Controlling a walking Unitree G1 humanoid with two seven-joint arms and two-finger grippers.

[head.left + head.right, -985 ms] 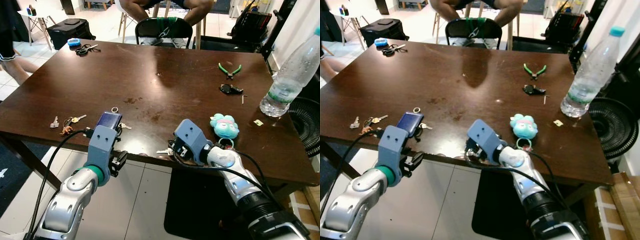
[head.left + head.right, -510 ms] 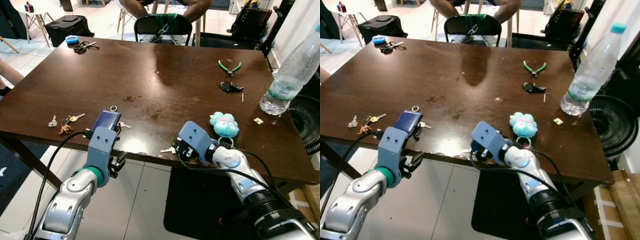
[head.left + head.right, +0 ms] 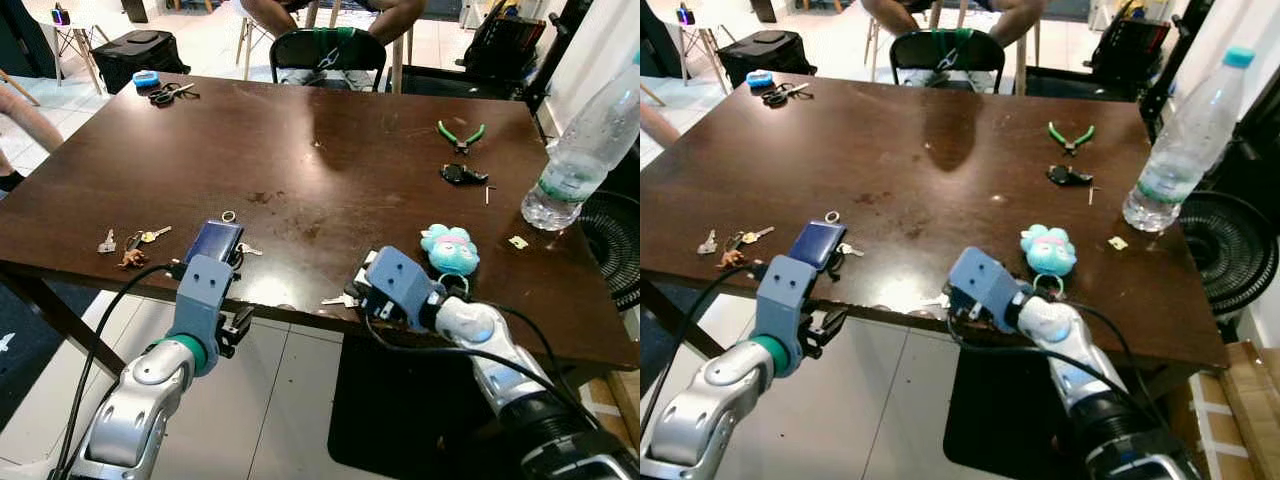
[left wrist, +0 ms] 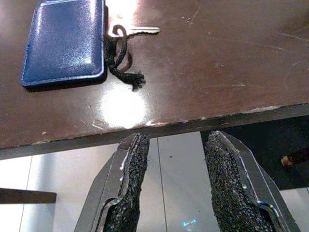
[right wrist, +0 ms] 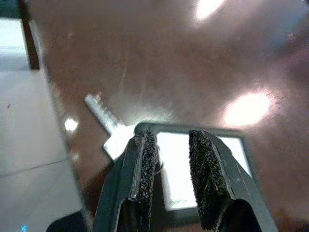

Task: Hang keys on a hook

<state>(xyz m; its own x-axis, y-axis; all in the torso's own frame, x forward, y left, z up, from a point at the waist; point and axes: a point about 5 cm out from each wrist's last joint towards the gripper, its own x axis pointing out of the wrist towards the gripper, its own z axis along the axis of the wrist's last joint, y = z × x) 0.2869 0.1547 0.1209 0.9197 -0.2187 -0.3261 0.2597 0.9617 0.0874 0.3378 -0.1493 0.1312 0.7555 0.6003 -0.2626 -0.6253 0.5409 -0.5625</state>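
1. Over the last second the right end effector [image 3: 362, 293] has slid a little to the right along the near edge of the bench [image 3: 330, 150], drawing closer to the teal plush toy [image 3: 450, 250]; the left arm has barely shifted.
2. The right arm reaches in from 5 o'clock, forearm angled up and to the left, its blue wrist housing over the bench edge.
3. In the right wrist view its fingers [image 5: 145, 164] stand a small gap apart, over a flat white tag [image 5: 193, 169] with a silver key [image 5: 104, 118] beside it; they grip nothing.
4. The left end effector [image 4: 174, 179] hangs just below the bench edge at 7 o'clock, fingers spread wide and empty.
5. Just beyond it lies a blue pouch [image 4: 65, 41] with a key on a black cord [image 4: 133, 31].
6. Another bunch of keys [image 3: 135, 245] lies at 9 o'clock near the left edge.
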